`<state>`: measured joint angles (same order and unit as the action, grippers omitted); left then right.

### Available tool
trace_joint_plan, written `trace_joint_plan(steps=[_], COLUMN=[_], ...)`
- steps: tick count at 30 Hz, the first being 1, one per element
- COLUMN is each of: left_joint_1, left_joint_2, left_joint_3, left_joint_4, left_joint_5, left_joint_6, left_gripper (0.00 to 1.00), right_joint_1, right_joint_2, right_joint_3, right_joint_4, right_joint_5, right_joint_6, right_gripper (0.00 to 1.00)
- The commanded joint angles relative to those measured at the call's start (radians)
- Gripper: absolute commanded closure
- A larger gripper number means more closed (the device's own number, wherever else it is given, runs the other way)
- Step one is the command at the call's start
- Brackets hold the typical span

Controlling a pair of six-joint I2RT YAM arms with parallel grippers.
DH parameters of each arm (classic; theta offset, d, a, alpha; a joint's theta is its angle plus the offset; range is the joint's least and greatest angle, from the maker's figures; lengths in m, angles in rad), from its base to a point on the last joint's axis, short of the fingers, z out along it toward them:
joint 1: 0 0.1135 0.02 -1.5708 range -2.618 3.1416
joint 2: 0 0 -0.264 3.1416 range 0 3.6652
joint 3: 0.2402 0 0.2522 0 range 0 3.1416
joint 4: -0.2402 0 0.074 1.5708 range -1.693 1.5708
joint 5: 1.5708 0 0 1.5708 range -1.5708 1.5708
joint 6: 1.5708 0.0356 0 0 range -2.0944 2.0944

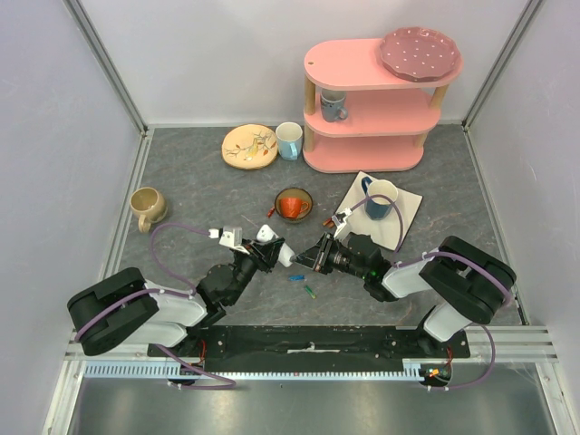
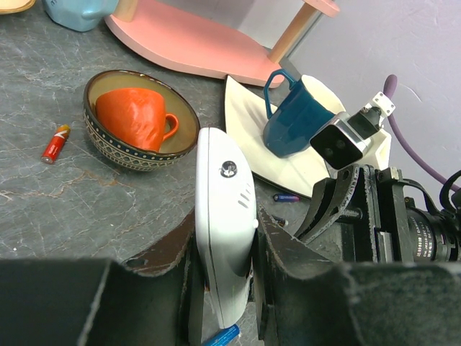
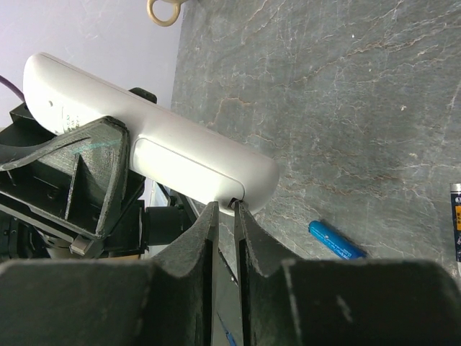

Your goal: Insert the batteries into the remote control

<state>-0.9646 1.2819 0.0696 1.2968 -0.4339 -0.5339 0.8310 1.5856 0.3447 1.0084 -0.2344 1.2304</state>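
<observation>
My left gripper [image 1: 272, 246] is shut on the white remote control [image 1: 283, 256] and holds it off the table; in the left wrist view the remote control [image 2: 223, 209] stands edge-on between the fingers [image 2: 169, 252]. My right gripper [image 1: 308, 256] faces it, its jaws nearly together, and its tips [image 3: 225, 207] touch the end of the remote control [image 3: 144, 137] at the seam of its back cover. Batteries lie loose: a blue one [image 1: 296, 277], a green one [image 1: 310, 291] and a red one [image 2: 55, 143] beside the bowl.
An orange cup in a patterned bowl [image 1: 294, 205] sits just beyond the grippers. A blue mug [image 1: 381, 199] stands on a white square plate. A pink shelf [image 1: 367, 100], a plate [image 1: 249, 145], a light blue mug [image 1: 289, 140] and a beige mug [image 1: 145, 207] stand farther off.
</observation>
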Motion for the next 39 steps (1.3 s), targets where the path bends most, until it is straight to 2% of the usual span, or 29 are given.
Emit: trace_joint_plan(steps=[1, 14, 26, 32, 39], left_joint_1=[-0.031, -0.046, -0.060, -0.060, -0.060], left_joint_2=[-0.009, -0.038, -0.015, 0.065, 0.275], left_joint_3=[0.018, 0.044, 0.048, 0.039, 0.029], left_joint_4=[0.081, -0.024, -0.054, 0.047, 0.311], left_joint_5=[0.055, 0.003, -0.029, -0.037, -0.051], left_joint_6=[0.020, 0.087, 0.121, 0.121, 0.124], left_gripper=[0.98, 0.98, 0.98, 0.98, 0.98], right_joint_1=[0.000, 0.000, 0.000, -0.007, -0.043], right_joint_2=[-0.029, -0.056, -0.055, -0.021, 0.042], right_joint_3=[0.045, 0.045, 0.050, 0.048, 0.050], right_joint_4=[0.082, 0.058, 0.039, 0.048, 0.061], right_joint_5=[0.007, 0.006, 0.014, 0.000, -0.040], right_joint_6=[-0.003, -0.016, -0.032, -0.042, -0.062], right_gripper=[0.80, 0.81, 0.82, 0.81, 0.81])
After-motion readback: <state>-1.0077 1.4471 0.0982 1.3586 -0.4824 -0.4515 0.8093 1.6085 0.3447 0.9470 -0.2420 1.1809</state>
